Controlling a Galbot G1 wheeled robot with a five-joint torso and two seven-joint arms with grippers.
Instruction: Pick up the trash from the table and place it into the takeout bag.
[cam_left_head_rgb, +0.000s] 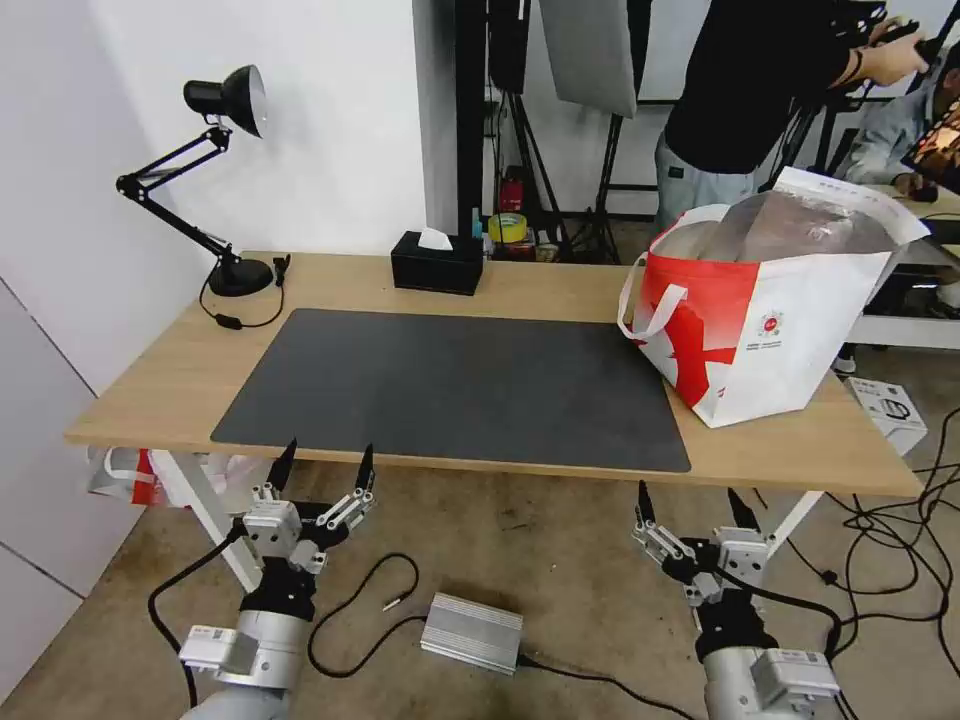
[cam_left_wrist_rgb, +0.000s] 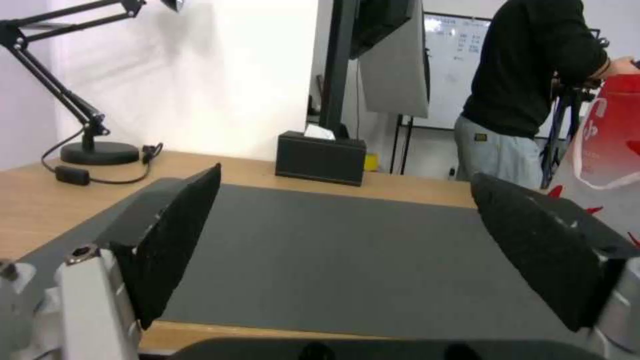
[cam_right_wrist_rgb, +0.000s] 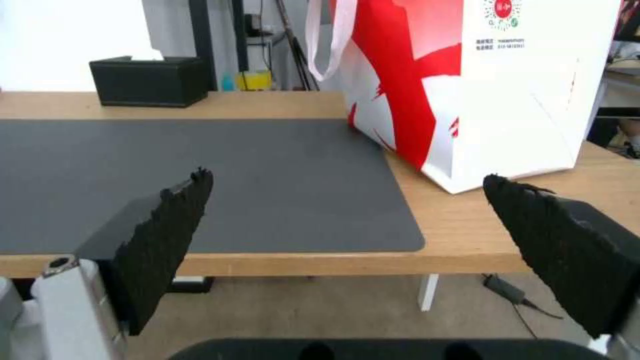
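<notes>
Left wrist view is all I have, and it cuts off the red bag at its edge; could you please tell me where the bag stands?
Observer: The takeout bag stands upright on the table's right end, at the mat's right edge.
Operator: Thank you. Is its mouth open?
Observer: Yes, the top gapes and shows the silver lining.
Operator: And where is the right claw?
Observer: The right claw is open, below the table's front edge, on the bag's side.

Black articulated desk lamp (cam_left_head_rgb: 225, 175), far left corner. Black tissue box (cam_left_head_rgb: 437, 262), back edge, centre. Silver power brick (cam_left_head_rgb: 472, 632) with black cable, on floor. White carton (cam_left_head_rgb: 890, 412), floor, right.
</notes>
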